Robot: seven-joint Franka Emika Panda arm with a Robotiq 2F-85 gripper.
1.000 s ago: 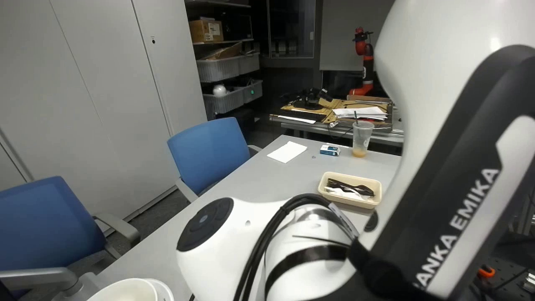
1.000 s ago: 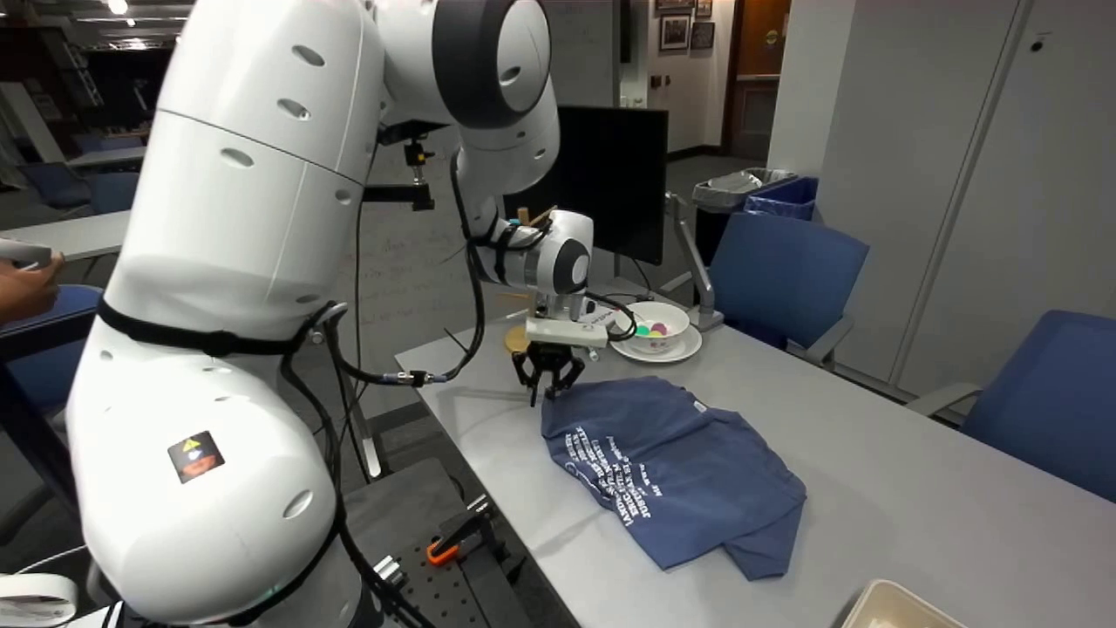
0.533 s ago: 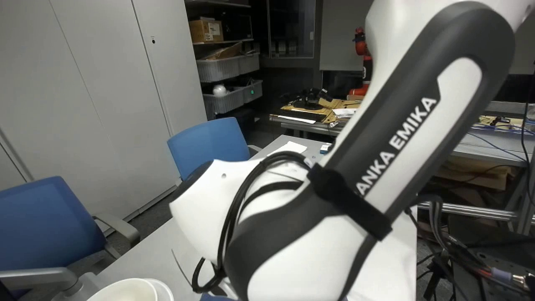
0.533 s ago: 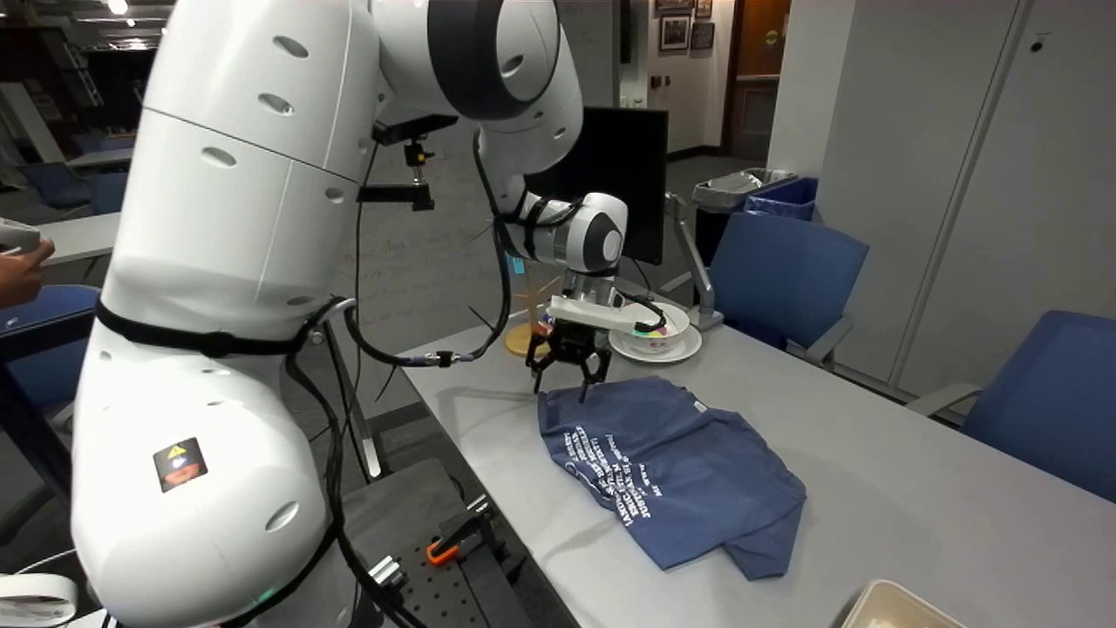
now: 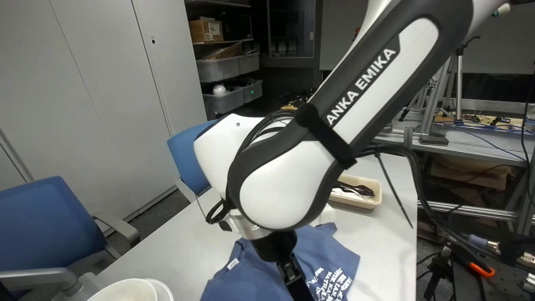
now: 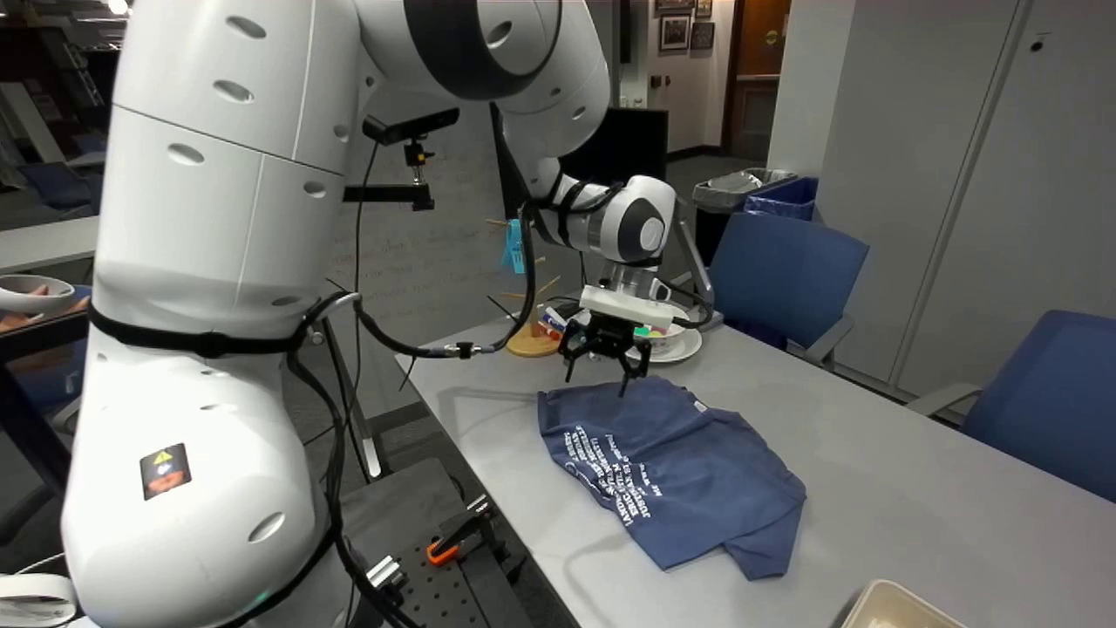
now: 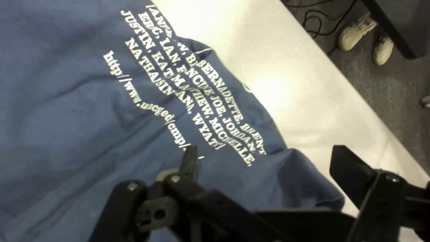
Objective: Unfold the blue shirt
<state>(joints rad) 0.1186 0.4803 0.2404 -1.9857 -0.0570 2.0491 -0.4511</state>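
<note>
- Blue shirt [image 6: 689, 462], one: laid out on the bench [image 6: 881, 488], lettering broken by creases; presumably doubled in places, so unfolding is judged incomplete.
- Claw [image 6: 596, 386], one: spread wide, pinching nothing, poised above the shirt; likely so to clear the cloth or take a fresh edge.
- Cream tray [image 5: 363, 203]; white bowl [image 5: 125, 281] on plate [image 6: 689, 350]: apart from the shirt, probably leaving it room.

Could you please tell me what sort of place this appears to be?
Most likely a robotics lab in an office-like room. A Franka Emika arm extends over a gray table, a whiteboard with faint writing shows behind, and blue office chairs stand along the table.
</note>
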